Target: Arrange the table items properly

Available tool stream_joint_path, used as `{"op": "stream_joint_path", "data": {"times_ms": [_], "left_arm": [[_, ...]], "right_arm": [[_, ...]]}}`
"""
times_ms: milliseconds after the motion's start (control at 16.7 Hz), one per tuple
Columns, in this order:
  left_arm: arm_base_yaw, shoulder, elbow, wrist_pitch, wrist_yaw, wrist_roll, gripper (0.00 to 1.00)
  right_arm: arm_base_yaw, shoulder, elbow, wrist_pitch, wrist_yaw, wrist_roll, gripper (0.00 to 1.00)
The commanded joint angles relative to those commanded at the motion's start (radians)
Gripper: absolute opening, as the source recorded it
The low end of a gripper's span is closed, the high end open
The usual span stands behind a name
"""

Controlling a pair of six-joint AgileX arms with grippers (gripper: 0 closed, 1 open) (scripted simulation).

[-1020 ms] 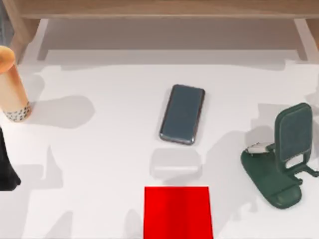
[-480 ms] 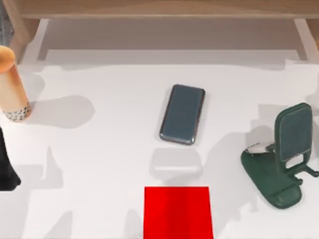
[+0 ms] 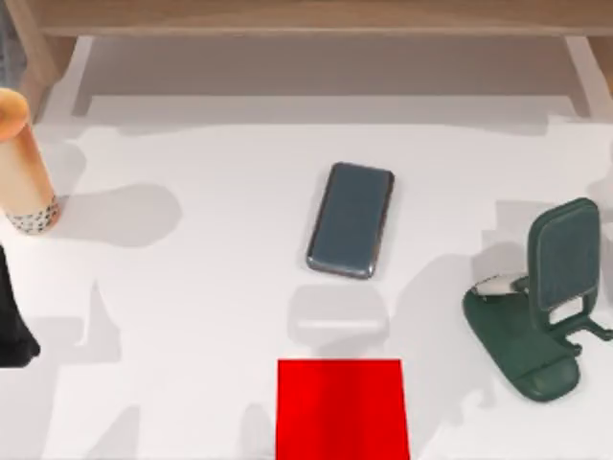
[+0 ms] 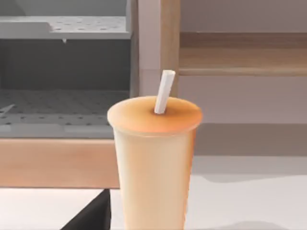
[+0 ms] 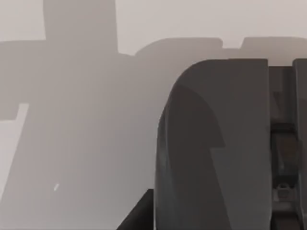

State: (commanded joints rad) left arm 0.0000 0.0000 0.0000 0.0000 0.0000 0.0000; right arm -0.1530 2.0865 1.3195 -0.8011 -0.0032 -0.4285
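A tall orange-tan cup (image 3: 23, 158) with a black-speckled bottom stands at the table's far left. The left wrist view faces this cup (image 4: 153, 163) from close by, with a white straw (image 4: 164, 91) rising from its lid. A dark finger (image 4: 92, 216) of my left gripper juts in beside the cup's lower part, and the left arm (image 3: 11, 321) shows as a dark shape at the left edge. A grey-blue phone (image 3: 351, 219) lies flat at the table's middle. In the right wrist view, a dark rounded slab (image 5: 216, 143) looms very close.
A flat red rectangle (image 3: 342, 408) lies at the front edge, below the phone. A dark green hinged stand (image 3: 548, 305) sits at the right, a small pale rounded thing (image 3: 495, 285) against its base. A wooden shelf unit (image 3: 306, 19) runs along the back.
The small pale thing by the stand's base shows a little more than half a second ago. Cup, phone and left arm have not moved.
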Motion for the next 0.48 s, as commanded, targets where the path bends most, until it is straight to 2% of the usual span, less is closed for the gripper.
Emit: {"op": "stream_joint_path", "data": {"times_ms": [60,120,480], "left_arm": [[0.0,0.0,0.0,0.0,0.0,0.0,1.0],[0.0,0.0,0.0,0.0,0.0,0.0,1.0],[0.0,0.0,0.0,0.0,0.0,0.0,1.0]], "right_arm": [[0.0,0.0,0.0,0.0,0.0,0.0,0.02],[0.0,0.0,0.0,0.0,0.0,0.0,0.0],[0.0,0.0,0.0,0.0,0.0,0.0,0.0]]}}
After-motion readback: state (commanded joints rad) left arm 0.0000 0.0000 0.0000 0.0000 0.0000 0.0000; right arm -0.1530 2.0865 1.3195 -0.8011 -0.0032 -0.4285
